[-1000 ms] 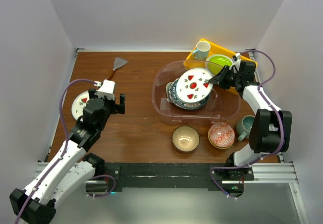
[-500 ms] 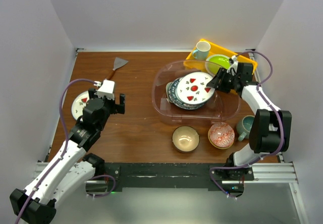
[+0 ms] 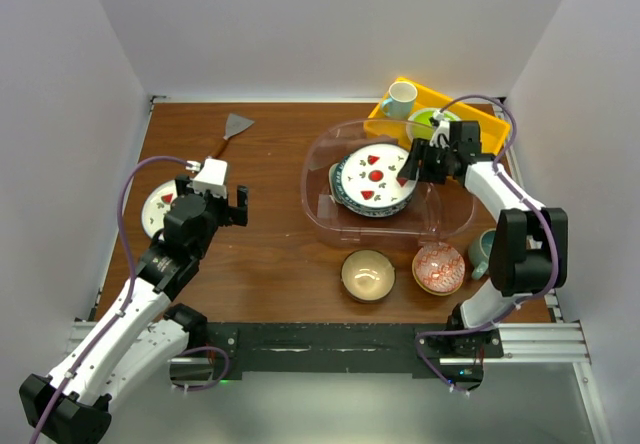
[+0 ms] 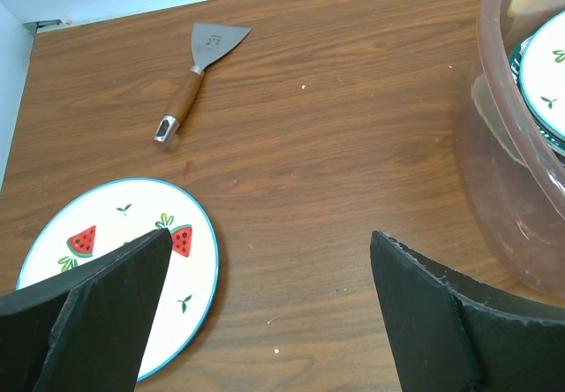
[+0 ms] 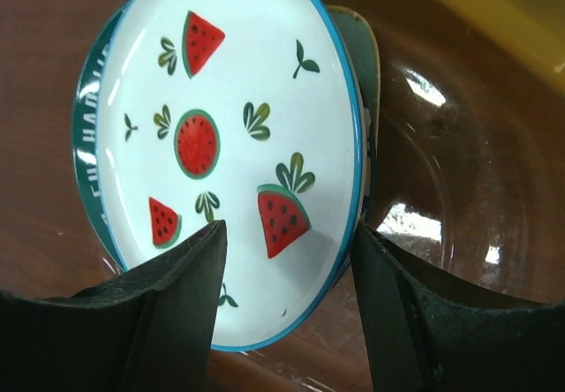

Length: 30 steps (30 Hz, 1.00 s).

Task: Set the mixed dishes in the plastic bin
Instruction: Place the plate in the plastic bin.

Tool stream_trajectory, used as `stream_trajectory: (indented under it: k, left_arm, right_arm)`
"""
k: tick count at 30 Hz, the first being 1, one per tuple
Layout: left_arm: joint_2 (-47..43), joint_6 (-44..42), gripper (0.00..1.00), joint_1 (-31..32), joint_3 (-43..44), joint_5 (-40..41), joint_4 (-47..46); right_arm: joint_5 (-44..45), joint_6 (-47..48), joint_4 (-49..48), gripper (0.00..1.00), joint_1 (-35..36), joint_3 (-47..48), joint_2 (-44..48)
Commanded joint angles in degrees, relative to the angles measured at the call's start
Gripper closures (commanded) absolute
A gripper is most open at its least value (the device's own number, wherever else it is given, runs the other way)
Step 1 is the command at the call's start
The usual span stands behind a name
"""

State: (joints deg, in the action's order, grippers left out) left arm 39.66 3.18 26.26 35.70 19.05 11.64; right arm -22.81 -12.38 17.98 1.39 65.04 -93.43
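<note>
Right wrist view: a watermelon plate (image 5: 238, 127) lies on top of a dark-green lettered plate (image 5: 86, 145) inside the clear plastic bin (image 5: 441, 189). The right gripper (image 5: 287, 233) has its jaws apart, straddling the top plate's near rim and gripping nothing.

Left wrist view: the left gripper (image 4: 269, 237) hangs over the bench with its jaws fully spread and nothing between them. A second watermelon plate (image 4: 106, 251) lies flat below, and a wooden-handled scraper (image 4: 190, 79) lies farther off.

Top view: a brown wooden bench (image 3: 280, 164), enclosed by white walls (image 3: 330, 24) on three sides. Behind the bin, a yellow tray (image 3: 445, 97) carries a white mug (image 3: 401, 97) and a lime-green plate (image 3: 430, 121). In front of the bin, on the bench, stand a tan bowl (image 3: 367, 274), a red-patterned bowl (image 3: 438, 268) and a grey-teal mug (image 3: 488, 252).
</note>
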Motion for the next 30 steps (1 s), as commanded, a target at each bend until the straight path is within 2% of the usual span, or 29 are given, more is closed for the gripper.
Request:
stream_trajectory:
  k: [1,15,22,30]
  left_arm:
    - [-0.64,-1.16,0.00,-0.42,-0.37,-0.42,-2.59]
    - [-0.64,-1.25,0.00,-0.51,-0.37,-0.50,-2.76]
    - [-0.72,-1.25,0.00,-0.68,-0.37,-0.50,-2.85]
    - [-0.81,-0.98,0.00,-1.30,-0.37,-1.20,-2.94]
  right_arm:
    - [1.63,3.50,0.30,0.38,1.42,3.34,-0.09]
    - [0.66,12.03,7.42,0.27,2.57,8.00,-2.02]
    - [0.83,17.38,9.18,0.25,2.65,8.79,-0.18]
    - [-6.28,23.01,9.62,0.25,2.66,7.30,4.65]
